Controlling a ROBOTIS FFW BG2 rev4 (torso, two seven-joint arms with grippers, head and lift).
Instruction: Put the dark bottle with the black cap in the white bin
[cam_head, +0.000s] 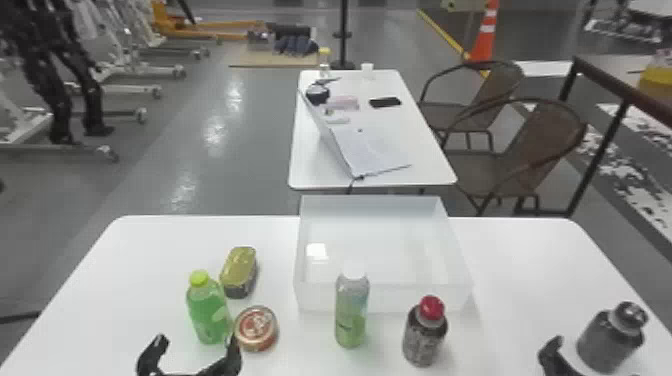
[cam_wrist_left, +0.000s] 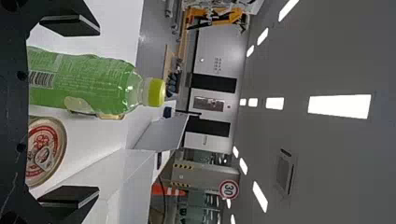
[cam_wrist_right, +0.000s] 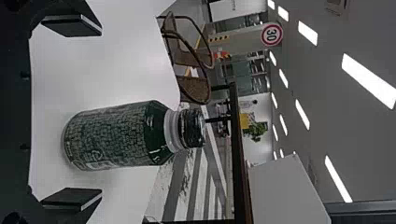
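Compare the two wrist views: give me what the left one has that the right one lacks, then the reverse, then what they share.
Left wrist view: the green bottle, the round can, part of the white bin and the left gripper.

Right wrist view: the dark bottle, the chairs, a plant and the right gripper.

Both: the table, a round sign and ceiling lights.

On the near table (cam_head: 165, 245), I can count four bottles: one green bottle (cam_head: 207, 315), one pale-capped bottle (cam_head: 351, 315), one red-capped bottle (cam_head: 424, 337) and one dark bottle with the black cap (cam_head: 607, 340). There are also two tins (cam_head: 256, 327) and one white bin (cam_head: 322, 298). Behind are one more table (cam_head: 425, 172) and two chairs (cam_head: 545, 132).
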